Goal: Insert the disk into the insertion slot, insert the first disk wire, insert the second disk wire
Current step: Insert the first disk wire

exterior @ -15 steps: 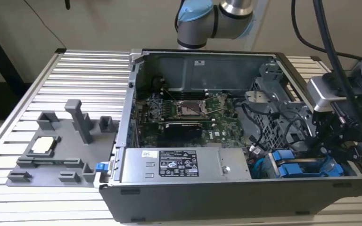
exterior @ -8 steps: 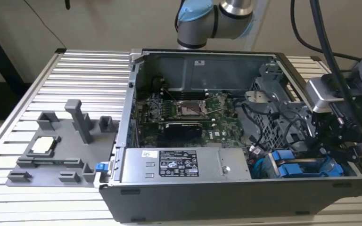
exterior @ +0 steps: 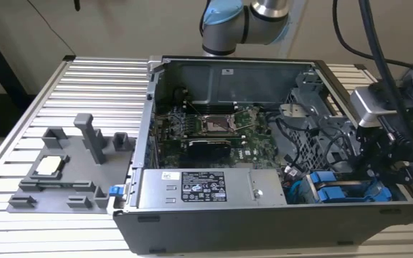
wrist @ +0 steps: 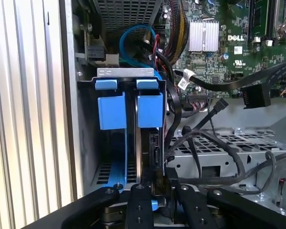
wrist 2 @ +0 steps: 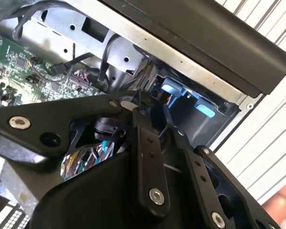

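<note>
In the first wrist view the disk stands on edge in the right-hand lane of the insertion slot, a grey metal bay with blue plastic tabs. Its dark connector end faces my gripper. The black fingers sit close together on either side of the disk's near end, part open. In the exterior view the gripper hangs over the bay in the case's near corner, on the exterior view's right. Two loose black cable plugs lie beside the bay.
The other blue-fronted carrier fills the neighbouring lane. A blue cable loop and a bundle of black wires crowd the bay's side. The motherboard and power supply fill the case. A grey fixture tray rests on the slatted table.
</note>
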Motion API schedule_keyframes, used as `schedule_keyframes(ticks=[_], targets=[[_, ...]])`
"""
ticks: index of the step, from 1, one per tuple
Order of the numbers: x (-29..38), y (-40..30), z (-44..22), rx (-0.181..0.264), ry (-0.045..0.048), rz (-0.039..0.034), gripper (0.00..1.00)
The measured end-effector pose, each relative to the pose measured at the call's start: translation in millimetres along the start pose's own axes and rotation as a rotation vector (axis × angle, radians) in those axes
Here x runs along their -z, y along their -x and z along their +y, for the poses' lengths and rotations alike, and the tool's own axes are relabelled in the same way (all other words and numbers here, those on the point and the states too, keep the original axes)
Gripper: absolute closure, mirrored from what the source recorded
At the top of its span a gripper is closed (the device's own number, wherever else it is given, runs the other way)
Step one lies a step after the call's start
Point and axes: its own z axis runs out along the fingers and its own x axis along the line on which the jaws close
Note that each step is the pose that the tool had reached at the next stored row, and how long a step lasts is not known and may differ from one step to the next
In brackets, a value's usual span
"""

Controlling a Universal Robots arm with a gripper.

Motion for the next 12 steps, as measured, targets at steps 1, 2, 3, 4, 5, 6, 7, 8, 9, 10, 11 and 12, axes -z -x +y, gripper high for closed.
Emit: schedule_keyframes(ticks=[1,2,3,4,5,6,7,8,9,10,11,12], targets=[[4.6,0.5,-0.4,0.0,0.0,0.0005,0.73],[9.0,1.0,-0.7,0.0,0.0,0.0003,0.73],[13.7,1.5,-1.1,0.0,0.0,0.0003,0.73],[18.0,1.9,-1.4,0.0,0.0,0.0006,0.73],[22.5,2.4,-1.7,0.0,0.0,0.0002,0.73],[27.0,2.9,-2.1,0.0,0.0,0.0004,0.73],[31.8,3.4,-2.4,0.0,0.0,0.0004,0.73],[36.0,3.9,-2.7,0.0,0.0,0.0003,0.73],[40.6,4.4,-3.1,0.0,0.0,0.0005,0.73],[45.0,4.8,-3.4,0.0,0.0,0.0004,0.73],[47.0,5.1,-3.6,0.0,0.0,0.0003,0.73],[47.0,5.1,-3.6,0.0,0.0,0.0002,0.73]])
